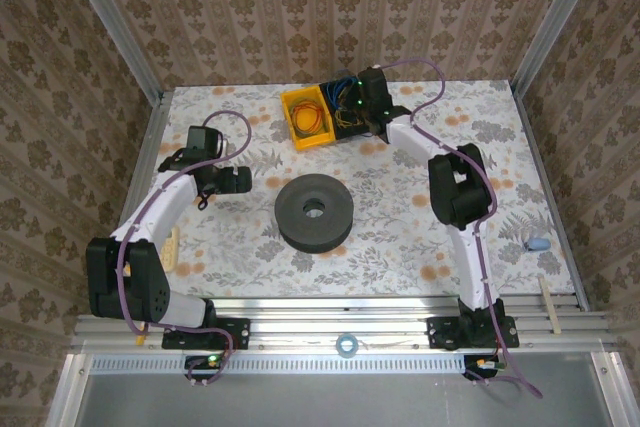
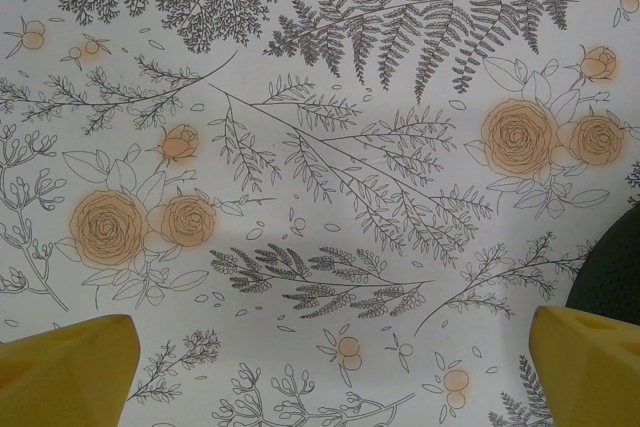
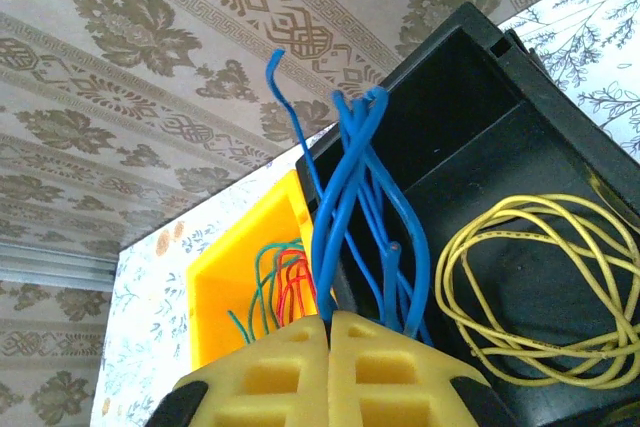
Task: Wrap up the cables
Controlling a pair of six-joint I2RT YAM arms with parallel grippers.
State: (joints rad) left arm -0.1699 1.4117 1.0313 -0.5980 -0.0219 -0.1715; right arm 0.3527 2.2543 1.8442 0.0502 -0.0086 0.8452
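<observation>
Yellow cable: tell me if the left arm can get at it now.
Probably not. The yellow cable lies in the black bin, where the right claw is shut on the blue cable, crowding it; the left claw hangs open well aside.

Top camera looks down from above the near edge over the whole tabletop (image 1: 250,247); left wrist faces it closely; right wrist sits close on the far-edge black bin (image 3: 470,117).

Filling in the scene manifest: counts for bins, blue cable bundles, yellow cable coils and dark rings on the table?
Bins: 2, the yellow bin and the black bin
Blue cable bundles: 1
Yellow cable coils: 1
Dark ring: 1
Total: 5
</observation>
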